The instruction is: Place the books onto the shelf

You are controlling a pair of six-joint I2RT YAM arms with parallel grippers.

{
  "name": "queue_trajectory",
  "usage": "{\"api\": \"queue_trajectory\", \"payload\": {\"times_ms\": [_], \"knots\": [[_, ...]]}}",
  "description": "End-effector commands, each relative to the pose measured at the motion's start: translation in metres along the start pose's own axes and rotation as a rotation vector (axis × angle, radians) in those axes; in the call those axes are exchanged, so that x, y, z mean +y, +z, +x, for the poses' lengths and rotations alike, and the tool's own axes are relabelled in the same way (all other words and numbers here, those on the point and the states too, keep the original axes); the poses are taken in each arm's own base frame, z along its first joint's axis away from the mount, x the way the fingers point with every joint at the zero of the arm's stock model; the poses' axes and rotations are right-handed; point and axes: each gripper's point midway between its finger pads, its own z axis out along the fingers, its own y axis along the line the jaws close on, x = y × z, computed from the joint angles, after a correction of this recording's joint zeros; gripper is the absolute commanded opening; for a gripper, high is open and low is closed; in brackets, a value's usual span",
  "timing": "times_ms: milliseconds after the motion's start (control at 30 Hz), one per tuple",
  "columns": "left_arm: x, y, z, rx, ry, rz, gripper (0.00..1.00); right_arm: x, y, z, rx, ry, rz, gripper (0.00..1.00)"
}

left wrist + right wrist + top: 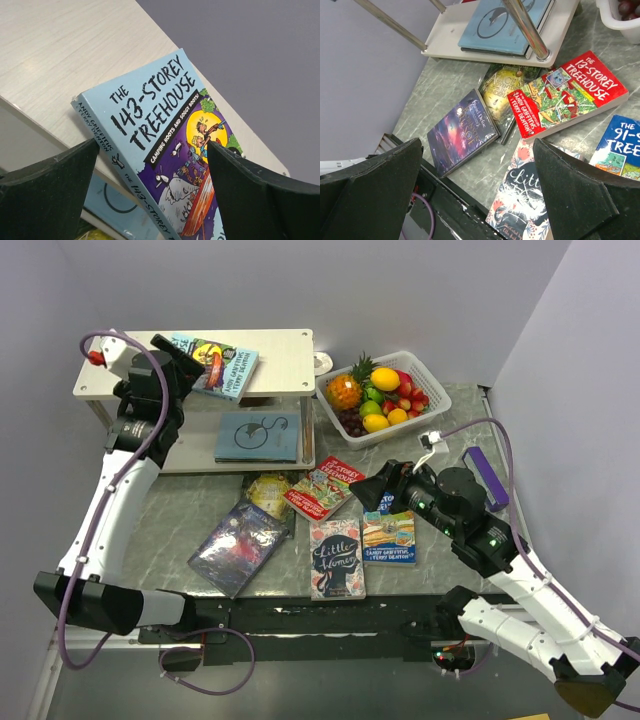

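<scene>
The shelf [285, 345] stands at the back left. A pale blue "143-Storey Treehouse" book [222, 364] lies on its top board [60, 60], one corner past the edge. My left gripper [190, 360] is open, its jaws wide to either side of that book [150, 115]. Another pale blue book [257, 436] lies on the lower board. On the table lie a galaxy book [238, 545], a green-gold one [268, 492], a red Treehouse [325, 486], "Little Women" [337, 558] and a blue Treehouse [390, 533]. My right gripper [372, 490] hovers open above them, over "Little Women" [522, 200].
A white basket of fruit [385, 395] stands right of the shelf. A small purple box [487, 477] lies near the right wall. A metal shelf leg [527, 27] rises beside the red Treehouse [567, 92]. A black strip [330, 615] runs along the table's near edge.
</scene>
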Motion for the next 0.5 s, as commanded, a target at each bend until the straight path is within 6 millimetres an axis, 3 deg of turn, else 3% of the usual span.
{"api": "queue_trajectory", "payload": {"times_ms": [0,167,233,267,333,367,433,467], "knots": [[-0.003,-0.023,-0.026,-0.006,0.069,0.006,0.96,0.008,-0.001,-0.017,-0.048,-0.01,-0.018,0.98],[-0.021,-0.049,-0.033,0.03,0.044,0.135,0.96,0.008,-0.001,-0.015,-0.044,-0.006,-0.023,0.98],[-0.034,-0.06,-0.035,0.037,0.016,0.223,0.98,0.007,-0.003,-0.015,-0.049,-0.007,-0.021,0.98],[-0.051,-0.073,-0.036,0.05,-0.015,0.342,0.99,0.008,-0.003,-0.015,-0.053,-0.007,-0.023,0.98],[-0.072,-0.092,-0.033,0.079,-0.041,0.492,0.89,0.007,-0.004,-0.015,-0.057,-0.007,-0.02,0.98],[-0.085,-0.1,-0.016,0.148,-0.036,0.597,0.85,0.007,-0.005,-0.016,-0.06,-0.006,-0.021,0.98],[-0.108,-0.112,-0.003,0.196,-0.027,0.719,0.6,0.006,-0.005,-0.015,-0.059,-0.004,-0.02,0.98],[-0.115,-0.116,0.002,0.219,-0.016,0.748,0.35,0.006,-0.005,-0.015,-0.057,-0.005,-0.017,0.98]]}}
